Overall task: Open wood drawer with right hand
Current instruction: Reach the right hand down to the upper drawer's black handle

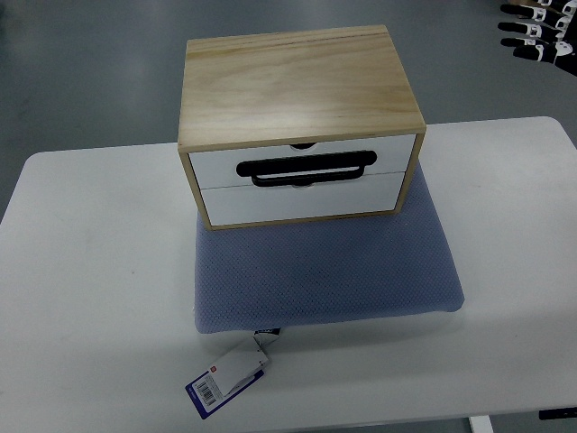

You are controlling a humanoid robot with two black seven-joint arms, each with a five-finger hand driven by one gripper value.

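My right hand [539, 34] sits at top right corner, off the table, only fingertips in frame, can't tell if open or closed. Wood drawer box [299, 122] far from it, on blue mat [325, 271] on white table [90, 271]. Both drawers closed, black handle [306, 169] across front. Tag [225, 377] at mat's near edge.
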